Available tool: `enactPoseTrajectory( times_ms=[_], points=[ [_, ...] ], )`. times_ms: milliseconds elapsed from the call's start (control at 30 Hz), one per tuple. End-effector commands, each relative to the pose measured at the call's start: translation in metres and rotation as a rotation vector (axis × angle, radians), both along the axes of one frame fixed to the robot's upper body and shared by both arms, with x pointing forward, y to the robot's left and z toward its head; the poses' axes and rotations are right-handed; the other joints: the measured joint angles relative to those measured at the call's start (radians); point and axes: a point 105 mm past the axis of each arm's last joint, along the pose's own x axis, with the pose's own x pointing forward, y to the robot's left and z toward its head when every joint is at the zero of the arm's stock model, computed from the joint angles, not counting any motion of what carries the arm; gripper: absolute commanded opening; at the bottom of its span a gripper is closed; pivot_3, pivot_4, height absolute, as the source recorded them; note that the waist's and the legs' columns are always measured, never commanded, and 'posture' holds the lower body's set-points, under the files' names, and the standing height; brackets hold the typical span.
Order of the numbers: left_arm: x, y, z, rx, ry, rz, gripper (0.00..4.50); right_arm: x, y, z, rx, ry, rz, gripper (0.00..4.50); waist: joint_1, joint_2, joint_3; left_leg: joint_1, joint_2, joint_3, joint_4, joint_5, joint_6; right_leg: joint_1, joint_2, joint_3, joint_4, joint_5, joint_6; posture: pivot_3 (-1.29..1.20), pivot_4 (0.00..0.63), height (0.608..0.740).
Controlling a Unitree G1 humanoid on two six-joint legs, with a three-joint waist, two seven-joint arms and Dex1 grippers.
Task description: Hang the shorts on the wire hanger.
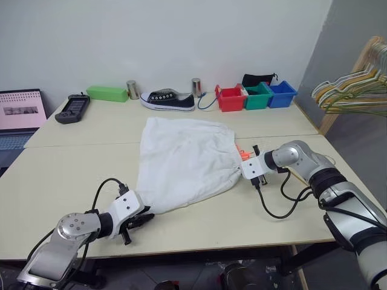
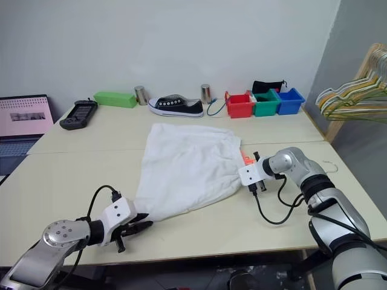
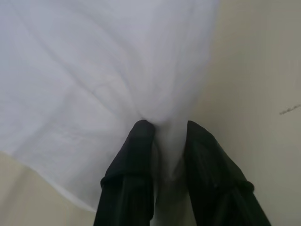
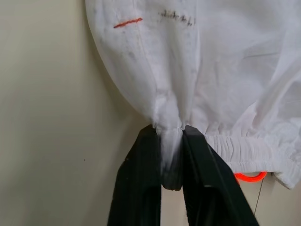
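Note:
The white shorts (image 1: 184, 160) lie spread flat on the table (image 1: 72, 175), with the orange drawstring tips (image 1: 243, 155) at their right edge. My left gripper (image 1: 140, 220) is shut on the near left corner of the cloth; in the left wrist view the fabric is pinched between its fingers (image 3: 136, 155). At the gathered waistband, my right gripper (image 1: 242, 168) is shut on a fold of fabric (image 4: 168, 125). A short stretch of the thin yellow wire hanger (image 1: 298, 176) shows on the table beside my right forearm. Its hook shows on the far side of the arm; the rest of it is hidden.
A bunch of pale hangers (image 1: 354, 90) hangs on a wooden rack at the right. Along the back stand red (image 1: 230, 98), green (image 1: 258, 96) and blue (image 1: 282, 94) bins, a black shoe (image 1: 168, 99), two cans, a green box (image 1: 107, 93) and a black device (image 1: 73, 108). A laptop (image 1: 21, 115) sits far left.

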Motion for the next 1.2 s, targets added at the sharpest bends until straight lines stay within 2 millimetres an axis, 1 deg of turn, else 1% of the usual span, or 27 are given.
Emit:
enactPoseTrajectory(
  times_ms=[33,67,133,233,333,400,467,500,600,700,767,800,833,867,1000,1133,1167,1200],
  points=[
    [0.005,0.016,0.004,0.055,-0.008,0.015,0.22,-0.001,0.009,0.017,0.059,-0.014,0.023,0.00,0.000,0.000,0.000,0.000,0.000,0.000,0.000,0.000,0.000,0.000,0.000,0.000,0.000,0.000,0.000,-0.11,0.015,0.740],
    [0.005,0.020,0.005,0.071,-0.008,0.016,0.04,-0.005,0.010,0.016,0.067,0.010,0.031,0.00,0.000,0.000,0.000,0.000,0.000,0.000,0.000,0.000,0.000,0.000,0.000,0.000,0.000,0.000,0.000,-0.11,0.015,0.740],
    [0.006,0.027,0.007,0.096,-0.006,0.016,0.04,-0.014,0.010,0.015,0.081,0.057,0.036,0.00,0.000,0.000,0.000,0.000,0.000,-0.001,0.000,0.000,0.000,0.000,0.000,0.000,0.000,0.000,0.000,-0.10,0.016,0.740],
    [-0.004,0.041,0.015,0.139,0.050,-0.017,0.04,-0.050,0.007,0.007,0.083,0.204,0.061,0.00,0.006,-0.001,-0.001,-0.001,0.001,-0.002,-0.001,0.000,0.000,0.000,0.000,-0.002,0.000,0.001,0.002,-0.10,0.016,0.740],
    [-0.020,0.047,0.019,0.165,0.118,-0.082,0.04,-0.091,0.003,0.001,0.067,0.356,0.080,0.00,0.013,0.000,-0.001,-0.003,0.001,-0.002,-0.003,0.000,0.000,-0.003,0.000,-0.002,0.000,-0.001,0.002,-0.10,0.014,0.740],
    [-0.032,0.050,0.021,0.170,0.185,-0.115,0.04,-0.111,0.006,0.000,0.077,0.432,0.078,0.00,0.015,0.001,0.000,-0.003,0.001,-0.001,-0.004,-0.001,-0.001,-0.003,0.000,-0.001,0.000,-0.002,0.002,-0.11,0.015,0.740],
    [-0.044,0.051,0.022,0.173,0.241,-0.144,0.04,-0.120,0.008,-0.002,0.084,0.462,0.062,0.00,0.017,0.000,-0.001,-0.003,0.002,-0.001,-0.006,-0.001,-0.001,-0.004,0.000,-0.002,0.000,-0.003,0.000,-0.11,0.013,0.740],
    [-0.047,0.052,0.023,0.178,0.254,-0.154,0.04,-0.123,0.009,-0.004,0.085,0.470,0.053,0.00,0.017,-0.001,-0.001,-0.002,0.002,0.000,-0.006,-0.001,-0.001,-0.004,0.000,-0.003,0.000,-0.006,-0.005,-0.11,0.011,0.740],
    [-0.051,0.053,0.023,0.190,0.273,-0.163,0.04,-0.132,0.008,-0.008,0.080,0.519,0.033,0.00,0.022,0.000,-0.001,-0.002,0.002,0.000,-0.006,-0.001,-0.002,-0.004,0.000,-0.003,0.000,-0.007,-0.006,-0.12,0.011,0.740],
    [-0.048,0.055,0.022,0.200,0.263,-0.160,0.04,-0.140,0.007,-0.010,0.067,0.565,0.034,0.00,0.025,-0.001,-0.001,-0.001,0.002,0.000,-0.005,-0.001,-0.002,-0.008,-0.001,-0.003,-0.001,-0.007,-0.005,-0.12,0.010,0.740],
    [-0.048,0.052,0.023,0.189,0.269,-0.173,0.49,-0.141,0.006,-0.009,0.073,0.582,0.021,0.59,0.026,-0.002,-0.002,-0.001,0.002,0.000,-0.005,-0.001,-0.002,-0.008,-0.001,-0.003,-0.001,-0.007,-0.005,-0.12,0.012,0.740],
    [-0.046,0.050,0.023,0.183,0.267,-0.174,0.63,-0.141,0.006,-0.008,0.079,0.595,0.013,0.75,0.026,-0.003,-0.002,-0.001,0.002,0.000,-0.005,-0.001,-0.002,-0.008,-0.002,-0.003,-0.001,-0.007,-0.005,-0.12,0.012,0.740],
    [-0.046,0.050,0.024,0.179,0.264,-0.175,0.89,-0.142,0.006,-0.005,0.083,0.605,0.010,1.04,0.026,-0.003,-0.002,-0.001,0.002,0.000,-0.005,-0.002,-0.002,-0.008,-0.002,-0.004,-0.001,-0.007,-0.005,-0.12,0.011,0.740],
    [-0.043,0.050,0.025,0.182,0.250,-0.172,1.04,-0.142,0.005,-0.002,0.088,0.610,0.006,1.20,0.025,-0.003,-0.003,-0.001,0.002,0.000,-0.005,-0.001,-0.002,-0.008,-0.002,-0.004,-0.001,-0.007,-0.005,-0.12,0.011,0.740],
    [-0.040,0.049,0.034,0.184,0.232,-0.179,1.87,-0.144,0.001,0.011,0.104,0.625,-0.006,2.12,0.025,-0.003,-0.002,-0.001,0.002,0.001,-0.005,-0.001,-0.002,-0.009,-0.002,-0.004,-0.001,-0.007,-0.005,-0.12,0.015,0.740],
    [-0.040,0.035,0.053,0.159,0.213,-0.240,2.67,-0.149,-0.005,0.032,0.151,0.645,-0.038,3.06,0.025,-0.003,-0.002,-0.003,0.002,0.001,-0.006,-0.002,-0.002,-0.009,-0.002,-0.004,-0.001,-0.007,-0.006,-0.13,0.015,0.740],
    [-0.040,0.030,0.060,0.150,0.204,-0.254,2.87,-0.148,-0.004,0.039,0.184,0.645,-0.059,3.34,0.025,-0.003,-0.002,-0.005,0.002,0.001,-0.006,-0.002,-0.003,-0.009,-0.002,-0.004,-0.001,-0.007,-0.005,-0.13,0.015,0.740],
    [-0.039,0.026,0.065,0.143,0.196,-0.268,3.06,-0.148,-0.003,0.044,0.215,0.645,-0.081,3.50,0.025,-0.004,-0.002,-0.009,0.002,0.001,-0.006,-0.002,-0.003,-0.010,-0.002,-0.004,-0.001,-0.007,-0.005,-0.14,0.015,0.740]
  ],
)
